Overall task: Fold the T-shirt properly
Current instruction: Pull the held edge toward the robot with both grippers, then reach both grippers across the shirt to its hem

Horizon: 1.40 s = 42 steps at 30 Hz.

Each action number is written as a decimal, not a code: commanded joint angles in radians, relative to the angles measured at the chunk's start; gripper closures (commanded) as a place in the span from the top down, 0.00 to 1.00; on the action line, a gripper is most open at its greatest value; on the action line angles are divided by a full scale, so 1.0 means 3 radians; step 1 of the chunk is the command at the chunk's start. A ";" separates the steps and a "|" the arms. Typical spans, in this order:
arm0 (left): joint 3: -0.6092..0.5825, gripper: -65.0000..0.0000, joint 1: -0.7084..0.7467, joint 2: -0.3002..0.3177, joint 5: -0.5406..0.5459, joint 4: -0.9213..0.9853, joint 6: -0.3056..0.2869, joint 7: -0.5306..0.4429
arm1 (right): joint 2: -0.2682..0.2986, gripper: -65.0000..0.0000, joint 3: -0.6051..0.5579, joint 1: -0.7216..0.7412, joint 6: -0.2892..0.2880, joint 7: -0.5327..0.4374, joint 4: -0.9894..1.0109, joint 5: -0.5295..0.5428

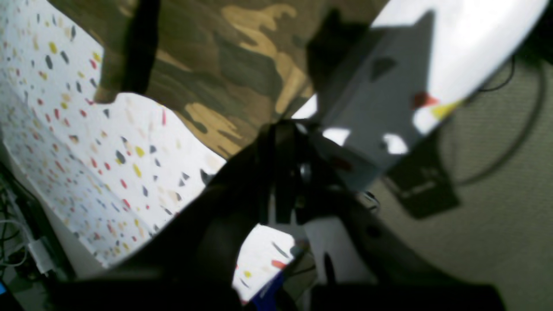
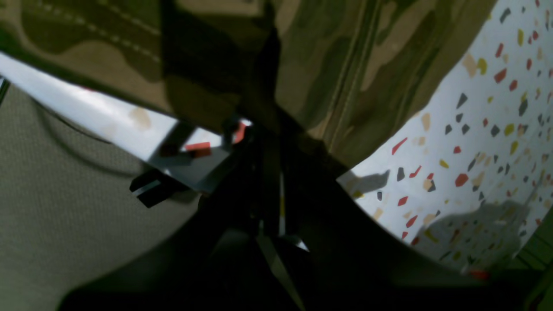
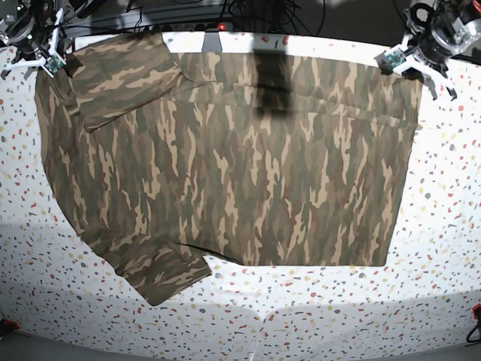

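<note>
The camouflage T-shirt (image 3: 240,165) lies spread flat over most of the table, one sleeve (image 3: 161,271) sticking out toward the near left. At the far right corner, my left gripper (image 3: 396,60) is shut on the shirt's edge; the left wrist view shows its dark fingers (image 1: 285,129) pinching the cloth (image 1: 224,65) by the table's edge. At the far left corner, my right gripper (image 3: 58,66) is shut on the shirt beside the other sleeve (image 3: 120,75). In the right wrist view its fingers (image 2: 259,125) grip the stitched cloth (image 2: 345,65).
The speckled white table (image 3: 301,316) shows bare around the shirt at the front and right. Cables (image 3: 248,11) run behind the far edge. Grey carpet (image 1: 497,194) lies beyond the table edge. A dark shadow band (image 3: 272,79) crosses the shirt's far middle.
</note>
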<state>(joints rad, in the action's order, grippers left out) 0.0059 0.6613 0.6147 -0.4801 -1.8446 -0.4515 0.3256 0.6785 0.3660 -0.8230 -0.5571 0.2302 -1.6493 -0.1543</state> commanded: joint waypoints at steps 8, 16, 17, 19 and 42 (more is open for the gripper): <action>0.0170 0.00 0.0233 0.0050 -0.0028 -0.0271 0.0038 0.0075 | 0.0037 0.00 0.0029 -0.0041 -0.0064 -0.0019 -0.0038 -0.0005; 0.0448 0.00 0.0354 0.0050 0.0153 -0.0397 0.0037 0.0060 | 0.0038 0.00 0.0029 -0.0205 -0.0050 -0.0047 -0.0060 -0.0004; 0.0467 0.00 0.0354 0.0048 0.0188 -0.0397 0.0037 0.0060 | 0.0038 0.00 0.0029 -0.0203 -0.0050 -0.0047 -0.0060 -0.0001; 0.0491 0.00 0.0354 0.0050 0.0247 -0.0397 0.0037 0.0064 | 0.0038 0.00 0.0029 -0.0203 -0.0078 -0.0046 -0.0090 0.0008; 0.0970 0.38 0.0258 0.0067 0.1314 -0.0402 0.0029 -0.0456 | 0.0048 0.37 0.0951 -0.0036 -0.0470 0.0406 -0.0753 0.1450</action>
<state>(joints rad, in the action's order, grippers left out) 0.2893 0.7410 0.6182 -0.0814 -1.9507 -0.4541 0.2058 0.6788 0.6418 -0.8307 -0.7013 0.3683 -1.8637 0.2722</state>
